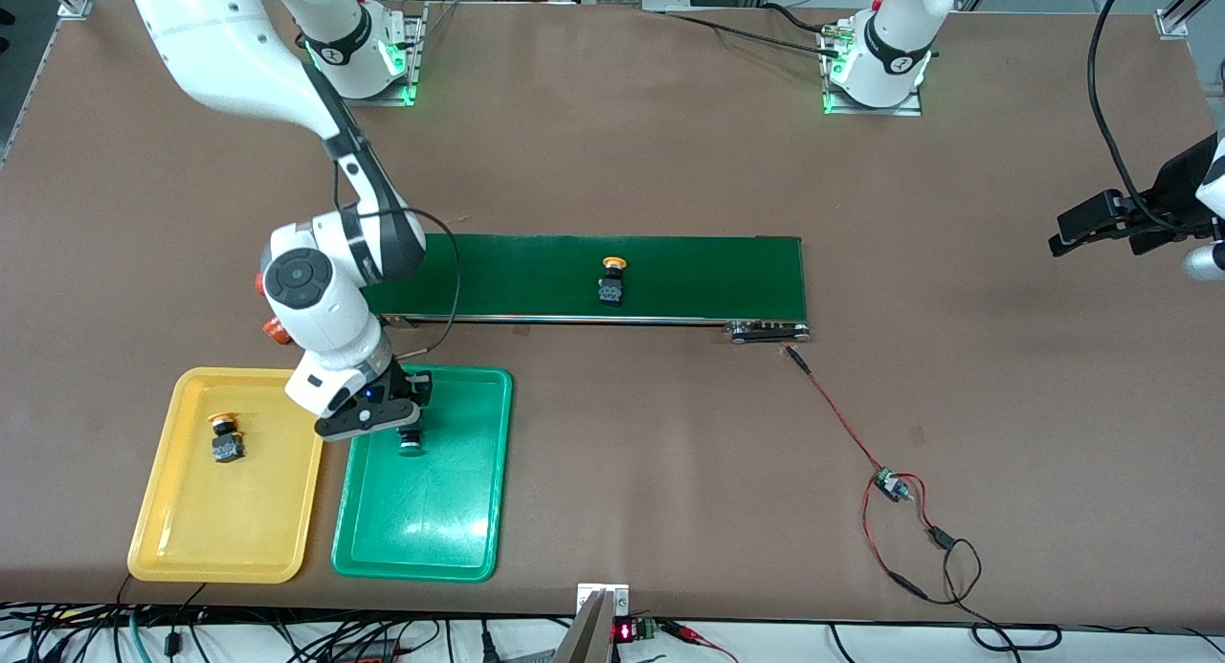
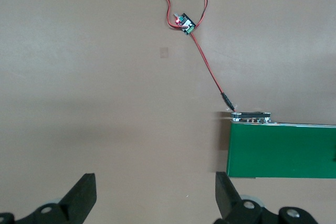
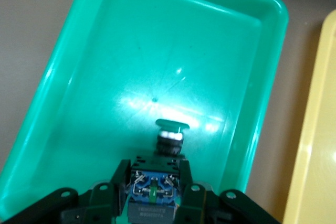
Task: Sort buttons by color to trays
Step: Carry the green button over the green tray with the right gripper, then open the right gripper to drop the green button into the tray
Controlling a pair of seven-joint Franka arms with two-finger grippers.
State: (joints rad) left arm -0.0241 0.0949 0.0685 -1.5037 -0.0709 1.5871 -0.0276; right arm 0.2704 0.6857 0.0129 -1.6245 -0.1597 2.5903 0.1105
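- The tabletop (image 1: pixel 612 165) carries everything: a long dark-green belt (image 1: pixel 689 276) across its middle, and two trays side by side nearer to the front camera, toward the right arm's end.
- The yellow tray (image 1: pixel 182 529) holds one yellow-capped button (image 1: pixel 226 437) lying inside it, in the part closer to the belt.
- The green tray (image 1: pixel 421 539) sits just beside the yellow one; no loose button shows in it.
- The right gripper (image 1: pixel 412 431) hangs low over the green tray, its fingers (image 3: pixel 116 179) clamped on the dark body of a green-capped button (image 3: pixel 170 135), cap pointing away from the wrist toward the tray floor.
- The left gripper (image 2: pixel 155 195) waits over bare tabletop near the end of the belt, fingers spread wide with nothing between them.
- A second yellow-capped button (image 1: pixel 612 280) stands on the belt, well apart from both grippers.
- A red wire (image 1: pixel 837 414) runs from the belt's end to a small circuit board (image 1: pixel 890 484).
- Step in hand, as I judge it: setting the green button down in the green tray. To do it well, lower until the cap nearly meets the tray floor, keep clear of the rim shared with the yellow tray, then part the fingers slowly so the button does not tip or roll, and lift straight up.
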